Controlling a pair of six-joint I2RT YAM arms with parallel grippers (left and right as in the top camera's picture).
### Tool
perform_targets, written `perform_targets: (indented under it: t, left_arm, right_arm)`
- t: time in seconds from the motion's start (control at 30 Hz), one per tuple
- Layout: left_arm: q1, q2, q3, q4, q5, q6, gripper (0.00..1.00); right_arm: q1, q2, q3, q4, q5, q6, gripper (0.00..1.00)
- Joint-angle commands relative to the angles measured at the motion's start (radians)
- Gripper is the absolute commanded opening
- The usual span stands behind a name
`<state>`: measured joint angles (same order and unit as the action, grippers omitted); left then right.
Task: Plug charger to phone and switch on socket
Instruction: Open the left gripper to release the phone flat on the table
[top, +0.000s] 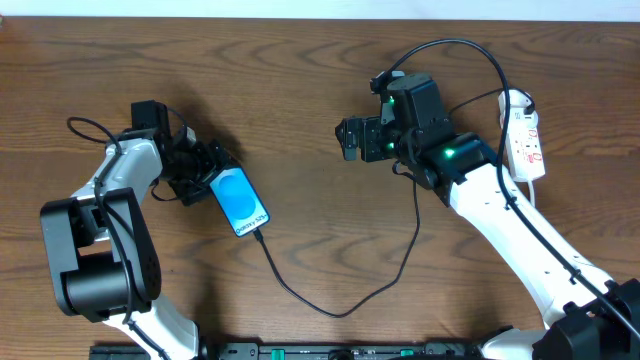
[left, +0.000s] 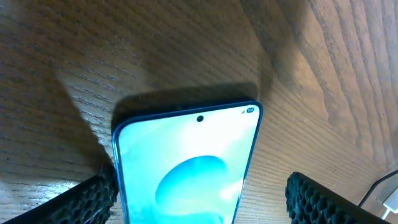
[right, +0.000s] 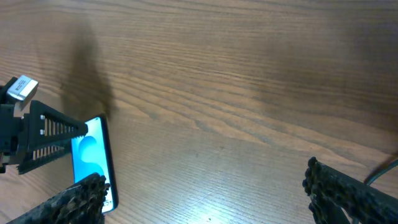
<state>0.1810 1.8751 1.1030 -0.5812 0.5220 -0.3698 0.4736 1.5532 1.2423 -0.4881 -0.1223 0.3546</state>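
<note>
The phone (top: 241, 201) lies on the wooden table with its blue screen up. The charger (top: 340, 312), a thin black cable, runs from the phone's lower end in a loop across the table toward the socket (top: 526, 136) at the right. Its small plug meets the phone's edge (top: 262, 234). My left gripper (top: 213, 177) is open around the phone's top end. In the left wrist view the phone (left: 186, 155) sits between the fingers (left: 205, 202), with the left pad at its edge and the right pad apart from it. My right gripper (top: 350, 138) is open and empty above mid-table.
The right wrist view shows the phone (right: 93, 158) and the left gripper (right: 37, 134) at the far left, bare wood between my right fingers (right: 205, 199), and a bit of cable (right: 384, 171) at the right edge. Thick black robot cables arc over the right arm.
</note>
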Motion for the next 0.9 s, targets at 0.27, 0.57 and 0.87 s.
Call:
perform_targets:
  t: [0.27,0.57,0.87]
  left_arm:
    - [0.008,0.094,-0.072,-0.024,-0.176,-0.006,0.89]
    - [0.033,0.081,-0.072,-0.025,-0.176,-0.006,0.89]
    - [0.043,-0.039,-0.063,-0.032,-0.176,0.058,0.89]
  right_arm:
    - [0.006,-0.015,0.008,-0.003,0.008,-0.012,0.99]
    - [0.006,-0.015,0.008,-0.015,0.013,-0.022,0.99]
    - [0.006,-0.015,0.008,-0.018,0.019,-0.031,0.99]
